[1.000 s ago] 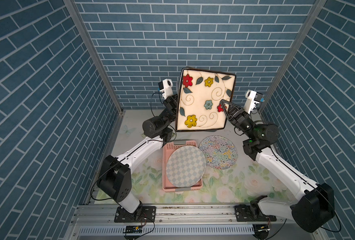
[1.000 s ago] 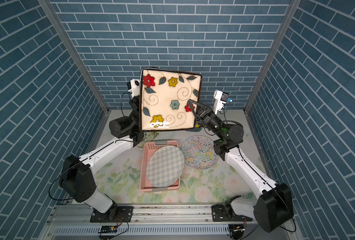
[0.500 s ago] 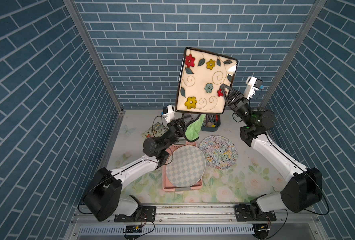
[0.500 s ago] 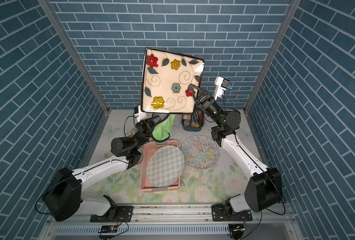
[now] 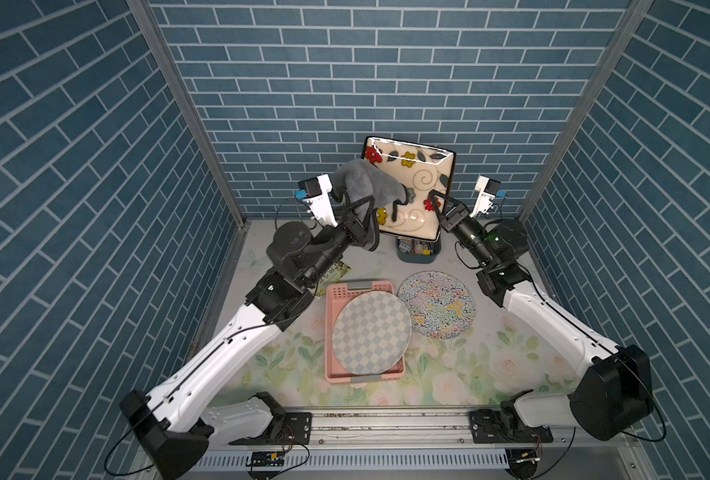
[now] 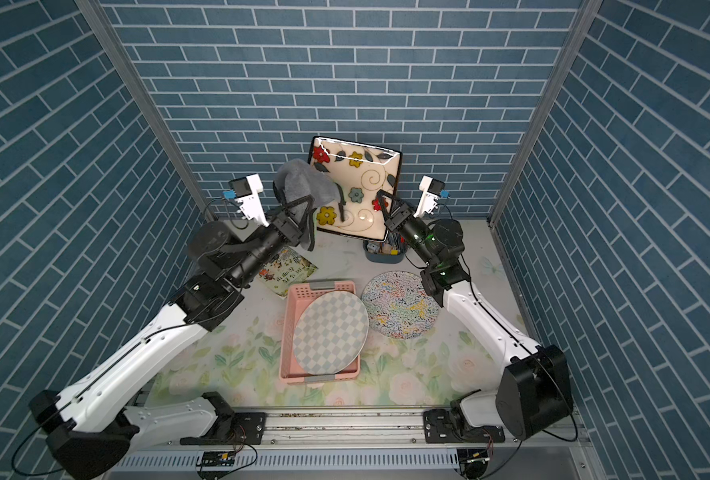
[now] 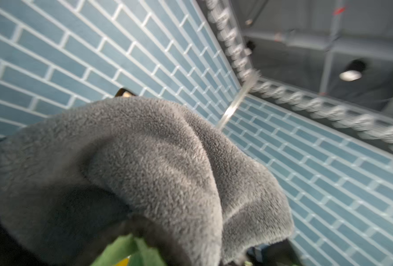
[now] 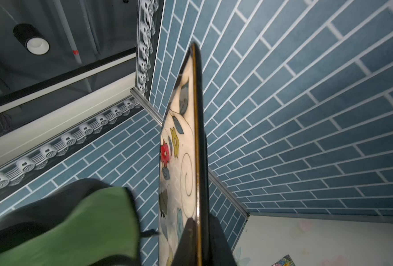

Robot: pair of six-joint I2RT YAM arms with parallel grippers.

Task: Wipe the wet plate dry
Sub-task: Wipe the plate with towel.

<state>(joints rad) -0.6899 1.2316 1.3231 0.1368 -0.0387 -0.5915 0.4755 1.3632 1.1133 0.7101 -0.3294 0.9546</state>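
The left gripper (image 5: 363,208) is clamped on a grey cloth (image 5: 361,183) draped over it, at the near side of the flowered plate (image 5: 417,178); whether they touch is unclear. The plate stands upright above the table's far end, its other edge pinched by the right gripper (image 5: 437,204)

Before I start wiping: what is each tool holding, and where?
Right tool: floral plate, by its side rim. Left tool: grey cloth, by a bunched fold.
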